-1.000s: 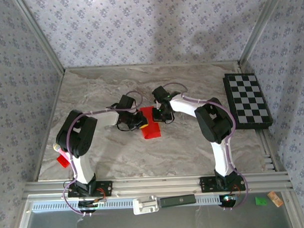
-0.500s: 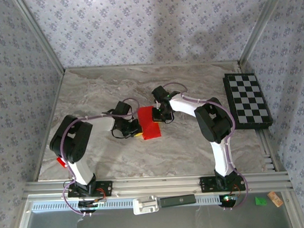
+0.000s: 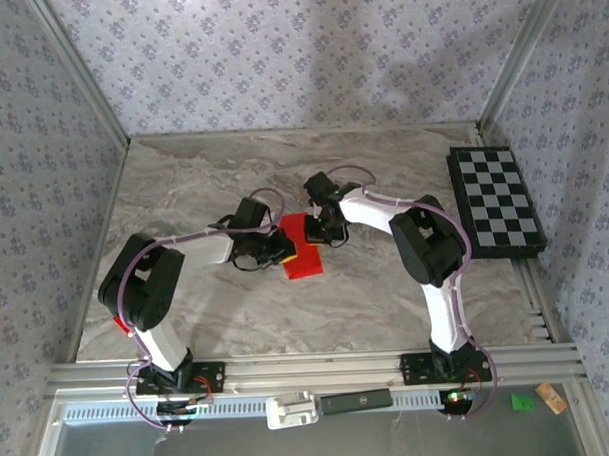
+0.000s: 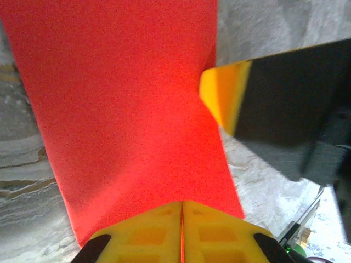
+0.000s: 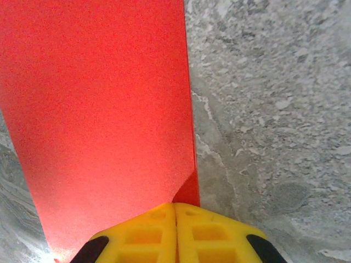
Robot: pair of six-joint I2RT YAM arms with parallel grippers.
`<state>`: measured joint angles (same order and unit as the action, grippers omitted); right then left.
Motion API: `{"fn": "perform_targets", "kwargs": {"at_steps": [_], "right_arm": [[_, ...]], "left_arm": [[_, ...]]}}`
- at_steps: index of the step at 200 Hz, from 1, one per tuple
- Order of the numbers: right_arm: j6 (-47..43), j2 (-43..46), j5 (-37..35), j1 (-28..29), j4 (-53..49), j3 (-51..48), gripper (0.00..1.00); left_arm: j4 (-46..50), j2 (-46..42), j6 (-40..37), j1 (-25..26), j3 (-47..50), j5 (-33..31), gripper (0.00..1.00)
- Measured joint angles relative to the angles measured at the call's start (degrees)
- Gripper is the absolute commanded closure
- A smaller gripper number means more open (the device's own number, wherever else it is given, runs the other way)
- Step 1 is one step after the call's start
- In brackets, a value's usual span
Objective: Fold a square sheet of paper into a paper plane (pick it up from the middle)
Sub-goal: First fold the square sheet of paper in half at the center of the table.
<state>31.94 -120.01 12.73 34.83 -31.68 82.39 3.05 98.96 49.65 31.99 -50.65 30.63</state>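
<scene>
Near the middle of the counter (image 3: 387, 285), the square sheet of paper (image 3: 303, 250) is lying as a folded, narrowed red strip, and both of my tools are meeting at it. My left tool (image 3: 275, 251) is reaching in from the left and sitting at the strip's left edge. My right tool (image 3: 325, 230) is sitting about midway along its right edge.

Left wrist view: the yellow fingers (image 4: 148, 233) of my left tool are pressing flat together, leaving no gap. The red paper is spreading away from their tips, and a yellow pad (image 4: 222, 96) of my right tool is touching its right edge.

Right wrist view: the fingers (image 5: 211, 233) of my right tool are likewise closing tight together. The paper is running forward and leftward from the tips, and bare counter is showing on the right.

Whether either tool is nipping the paper between its pads, I cannot tell.

Well apart, a chequered board (image 3: 496, 201) is lying at the counter's right edge, and a small red scrap (image 3: 121, 321) is lying beside my left arm.
</scene>
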Motion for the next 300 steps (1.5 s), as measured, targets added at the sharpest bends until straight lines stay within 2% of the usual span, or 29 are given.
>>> {"fn": "perform_targets", "kwargs": {"at_steps": [74,118,140,181,202,251,300], "right_arm": [[0.6,0.0,0.0,0.0,0.6,-0.5,0.92],[0.6,0.0,0.0,0.0,0.6,-0.5,0.92],[0.6,0.0,0.0,0.0,0.6,-0.5,0.92],[0.6,0.0,0.0,0.0,0.7,-0.5,0.92],[0.7,0.0,0.0,0.0,0.7,-0.5,0.92],[0.9,0.0,0.0,0.0,0.7,-0.5,0.93],[1.2,0.0,0.1,0.0,0.7,-0.5,0.92]], "left_arm": [[4.5,1.9,-2.5,1.4,1.2,-1.1,0.92],[4.1,-2.9,-4.9,1.3,6.6,-3.1,0.93],[7.1,-6.1,-5.3,0.6,8.4,-3.3,0.92],[6.8,-11.7,-4.0,-0.4,7.7,-2.8,0.92],[3.9,-10.3,-2.8,-0.4,5.4,-2.8,0.93],[1.5,0.3,-1.8,0.4,1.6,-1.3,0.93],[5.5,0.2,-5.6,1.5,2.9,-1.7,0.94]]}}
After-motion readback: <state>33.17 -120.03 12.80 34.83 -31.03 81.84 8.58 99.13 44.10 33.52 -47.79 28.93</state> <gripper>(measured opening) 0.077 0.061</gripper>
